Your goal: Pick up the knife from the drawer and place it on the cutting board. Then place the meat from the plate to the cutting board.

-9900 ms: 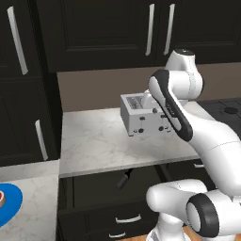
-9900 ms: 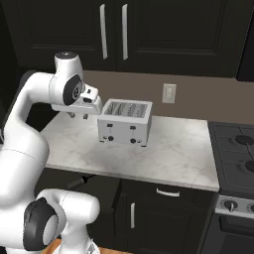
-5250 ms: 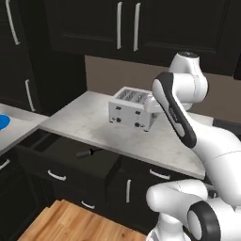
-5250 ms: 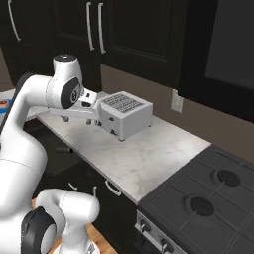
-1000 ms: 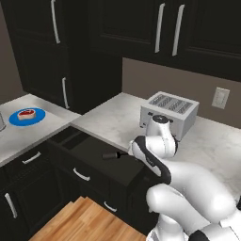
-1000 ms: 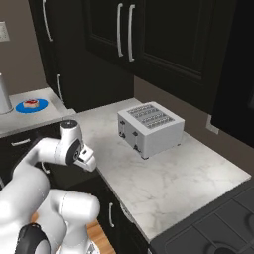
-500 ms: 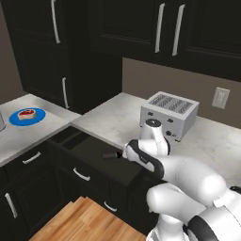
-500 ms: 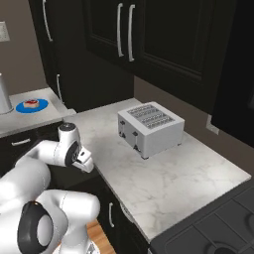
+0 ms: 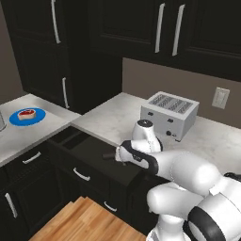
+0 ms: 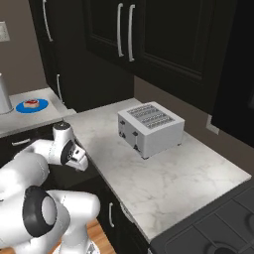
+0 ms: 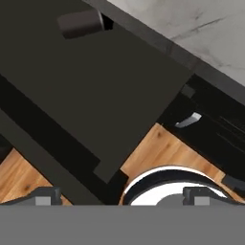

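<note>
Descent over the drawer (image 9: 89, 149) is what is changing: ten seconds back I was facing the toaster (image 9: 169, 115) with my arm held high, and since then the base has been driving round to this corner. Over the last second the views are holding steady while my arm is folding lower and reaching out above the open compartment. My claw (image 11: 122, 196) is standing spread wide, its two tips far apart at the bottom of the hand view, and it is gripping nothing. The knife (image 11: 80, 23) is lying inside the drawer. I am seeing only a dark, rounded end of it, up near the lip of the marble counter (image 11: 191, 24), well ahead of my tips and not between them. I am judging that the approach is nearly over, so the grasp is next, though I am needing to carry the claw further toward that end before closing. The meat (image 9: 26, 113) is sitting on the plate (image 9: 27, 121), on the side counter well apart from me, untouched. I am counting one knife, one open drawer, one blue plate, one steak and one toaster.
</note>
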Robot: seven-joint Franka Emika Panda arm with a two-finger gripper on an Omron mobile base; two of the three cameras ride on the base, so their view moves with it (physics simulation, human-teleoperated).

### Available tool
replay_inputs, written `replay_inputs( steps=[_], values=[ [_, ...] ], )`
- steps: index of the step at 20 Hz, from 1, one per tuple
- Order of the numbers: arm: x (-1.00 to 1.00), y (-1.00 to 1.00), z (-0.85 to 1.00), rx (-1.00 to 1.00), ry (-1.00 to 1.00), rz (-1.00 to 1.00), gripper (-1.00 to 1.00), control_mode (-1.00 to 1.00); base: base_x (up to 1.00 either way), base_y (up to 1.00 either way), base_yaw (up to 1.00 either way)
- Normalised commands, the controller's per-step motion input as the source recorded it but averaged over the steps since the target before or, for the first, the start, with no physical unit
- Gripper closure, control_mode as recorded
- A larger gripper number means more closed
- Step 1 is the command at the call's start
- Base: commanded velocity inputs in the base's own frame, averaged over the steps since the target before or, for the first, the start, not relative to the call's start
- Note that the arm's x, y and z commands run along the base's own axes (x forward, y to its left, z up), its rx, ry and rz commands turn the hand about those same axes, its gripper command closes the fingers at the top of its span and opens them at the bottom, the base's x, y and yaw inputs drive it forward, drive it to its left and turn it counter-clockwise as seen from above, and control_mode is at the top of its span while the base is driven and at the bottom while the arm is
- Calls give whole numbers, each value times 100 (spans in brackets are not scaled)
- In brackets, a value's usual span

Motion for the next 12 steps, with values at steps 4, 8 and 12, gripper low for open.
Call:
replay_inputs(
  steps=[4,8,12],
  values=[
    [-8,0,0,-1,0,35,-100,-100,0,0,0],
    [-15,1,0,-4,-1,36,-100,-100,0,0,0],
    [-15,28,-6,-10,-4,29,-100,-100,0,0,0]
  ],
)
